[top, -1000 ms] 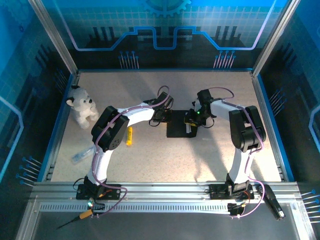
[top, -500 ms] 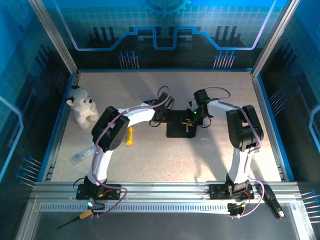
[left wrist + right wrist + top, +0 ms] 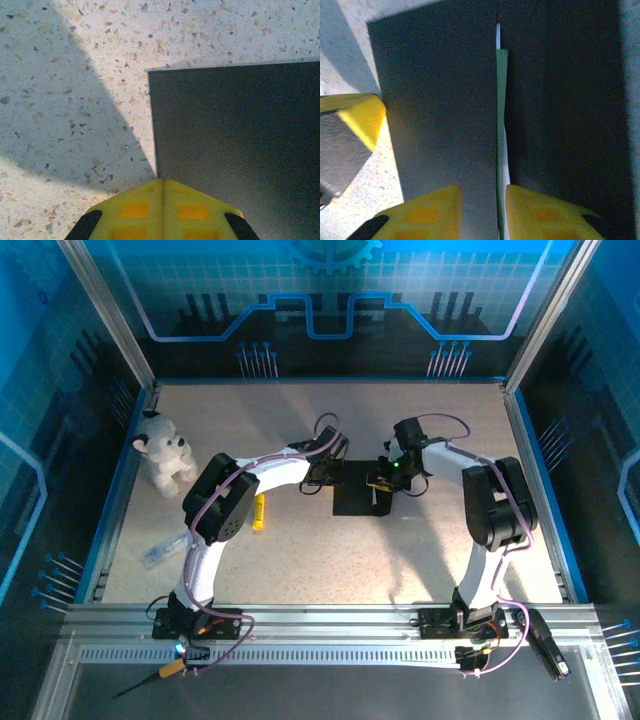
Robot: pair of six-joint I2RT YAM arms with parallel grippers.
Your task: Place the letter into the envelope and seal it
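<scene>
Letter (image 3: pixel 501 125) mostly hid. inside envelope (image 3: pixel 435 100); edge vis.

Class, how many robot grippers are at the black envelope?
2: the left gripper, shut, at the left edge of the envelope; the right gripper over its right side, jaws apart either side of the letter.

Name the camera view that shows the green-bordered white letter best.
The right wrist view: the white, green-bordered paper letter shows as a thin green and white strip between panels of the flat black paper envelope. The top external view gives a white sliver on the envelope; the left wrist view gives the envelope's corner.
</scene>
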